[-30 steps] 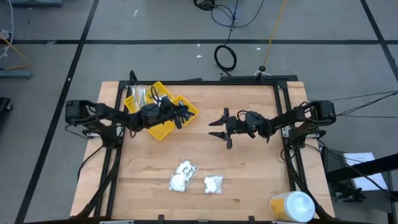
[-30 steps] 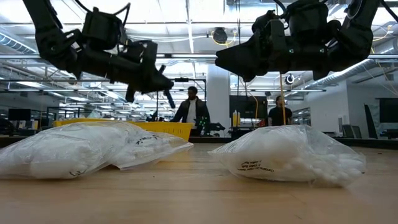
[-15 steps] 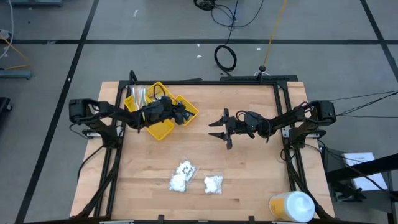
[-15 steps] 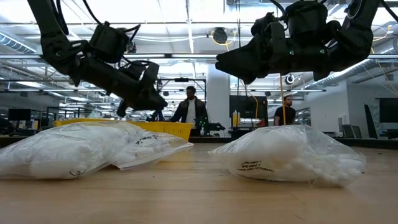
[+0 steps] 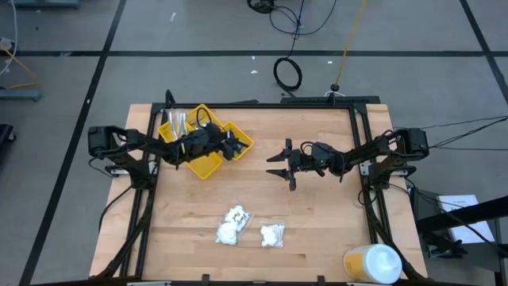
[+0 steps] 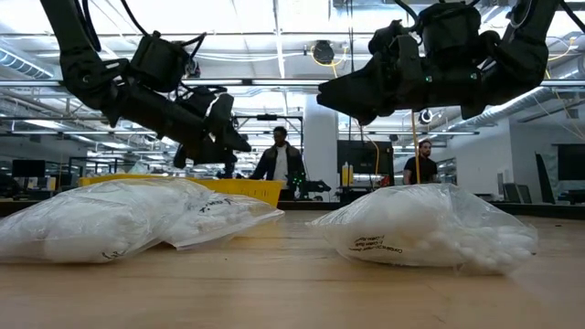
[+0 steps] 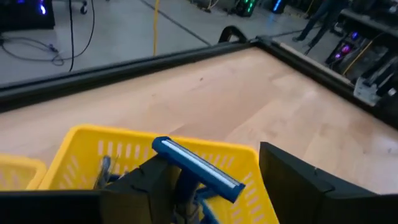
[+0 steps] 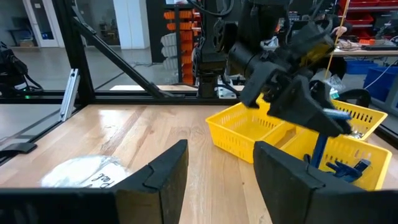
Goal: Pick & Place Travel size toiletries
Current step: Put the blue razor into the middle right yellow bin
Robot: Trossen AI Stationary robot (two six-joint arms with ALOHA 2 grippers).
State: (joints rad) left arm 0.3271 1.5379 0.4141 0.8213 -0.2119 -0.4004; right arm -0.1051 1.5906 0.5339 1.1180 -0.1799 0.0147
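Observation:
My left gripper hangs open over the right compartment of the yellow tray. A dark blue razor stands between its fingers, close to one of them, head up. Seen from the right wrist, the razor's handle reaches down into the tray, where more blue sticks lie. Silvery-clear packets fill the tray's far left compartment. Three clear bags of white lumps lie on the table's near middle. My right gripper hovers open and empty at mid-table. My left gripper has its jaws wide apart. The razor's handle stands right beside the inner side of one finger, and the other finger is well clear of it. Whether the near finger touches the handle, I cannot tell.
A large white-and-yellow round container stands at the near right corner. Black frame rails run along the table's sides. People stand in the room behind the table. Bare wood lies between the tray and the bags.
My left gripper has sunk toward the yellow tray and tipped its nose downward, then opened, letting go of the blue razor, whose handle now reaches down into the tray. My right arm has kept still.

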